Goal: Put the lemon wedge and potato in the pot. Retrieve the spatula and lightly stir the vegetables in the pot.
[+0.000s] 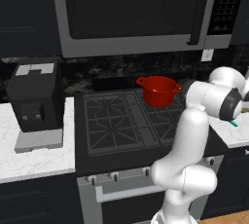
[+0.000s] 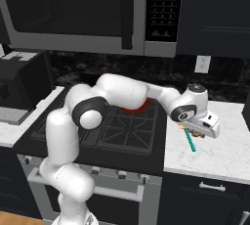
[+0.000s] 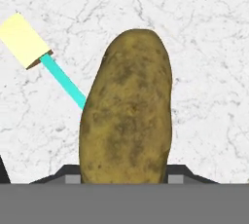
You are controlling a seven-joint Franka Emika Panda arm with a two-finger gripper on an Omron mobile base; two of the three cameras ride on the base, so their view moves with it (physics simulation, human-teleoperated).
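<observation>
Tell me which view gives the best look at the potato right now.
The hand view: the potato stands large and sharp at its centre, over white marble, with the spatula passing behind it. In the right base view, the hand hides most of it; a brownish bit peeks out below. The left base view does not settle it.

Red pot (image 1: 158,91) sits on stove (image 1: 121,121); contents hard to make out.

The pot (image 1: 158,90), small, round and bright red with a loop handle on each side, stands upright on the back right burner of the stove. The potato (image 3: 127,108), brown, mottled and oblong, is held between the gripper's fingers above the white marble counter right of the stove. The spatula (image 2: 189,139), a slim teal stick with a pale yellow flat end, lies flat on that counter, its shaft running behind the potato.
</observation>
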